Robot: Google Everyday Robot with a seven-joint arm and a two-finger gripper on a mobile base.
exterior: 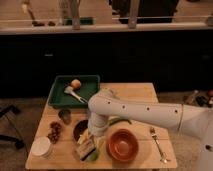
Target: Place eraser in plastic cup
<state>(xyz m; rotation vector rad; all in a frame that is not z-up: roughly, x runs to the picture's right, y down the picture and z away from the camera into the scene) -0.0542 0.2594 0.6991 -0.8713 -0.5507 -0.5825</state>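
claw (88,146) sits low at the bottom centre of the frame, over the wooden surface (140,92), just left of the orange bowl (123,145). its state cannot be told. eraser not positively identified; judged to lie at or under the claw, among the pale items (85,141) there. white plastic cup (41,147) stands well apart, lower left. judgement: eraser light, slightly yielding, grippy; take hold across its short sides, mid-length.

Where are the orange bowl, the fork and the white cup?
orange bowl (131,148): camera view, its inside wall.
fork (157,142): camera view, middle of its handle.
white cup (42,148): camera view, its top.
gripper (90,141): camera view, its lower end, left of the orange bowl.
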